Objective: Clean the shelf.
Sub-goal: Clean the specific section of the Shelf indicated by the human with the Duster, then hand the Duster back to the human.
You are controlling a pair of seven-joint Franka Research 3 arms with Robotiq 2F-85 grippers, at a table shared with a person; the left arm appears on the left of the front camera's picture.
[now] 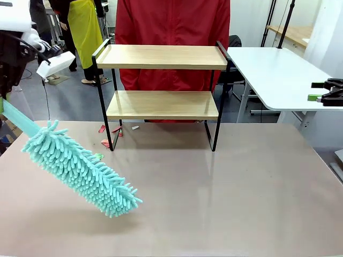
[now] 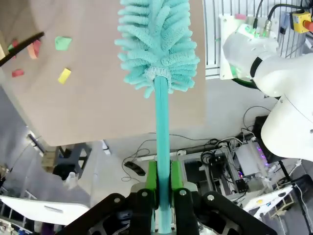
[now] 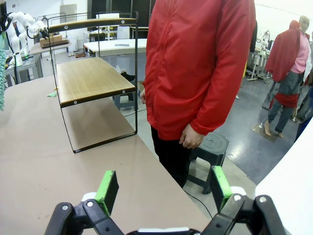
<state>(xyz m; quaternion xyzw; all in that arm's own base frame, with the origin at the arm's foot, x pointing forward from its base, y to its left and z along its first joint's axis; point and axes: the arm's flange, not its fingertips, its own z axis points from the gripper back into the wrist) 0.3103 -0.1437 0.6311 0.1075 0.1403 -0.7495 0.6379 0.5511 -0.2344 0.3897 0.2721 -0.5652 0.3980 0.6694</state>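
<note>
The shelf (image 1: 161, 57) stands at the far middle of the table, two light wood boards on a black frame, both boards bare. In the right wrist view the shelf (image 3: 93, 78) is at the upper left. A teal fluffy duster (image 1: 80, 168) hangs slanted over the table's left front, clear of the shelf. My left gripper (image 2: 163, 183) is shut on the duster's handle (image 2: 162, 127), with the duster head (image 2: 157, 44) pointing in over the table. My right gripper (image 1: 328, 92) sits at the far right, off the table. In its own view the right gripper (image 3: 164, 187) stands open and holds nothing.
A person in a red jacket (image 1: 171, 21) stands right behind the shelf. Small coloured paper scraps (image 1: 107, 136) lie on the table by the shelf's left feet. A second white table (image 1: 278, 69) stands at the right. A black stool (image 3: 212, 144) is beside the person.
</note>
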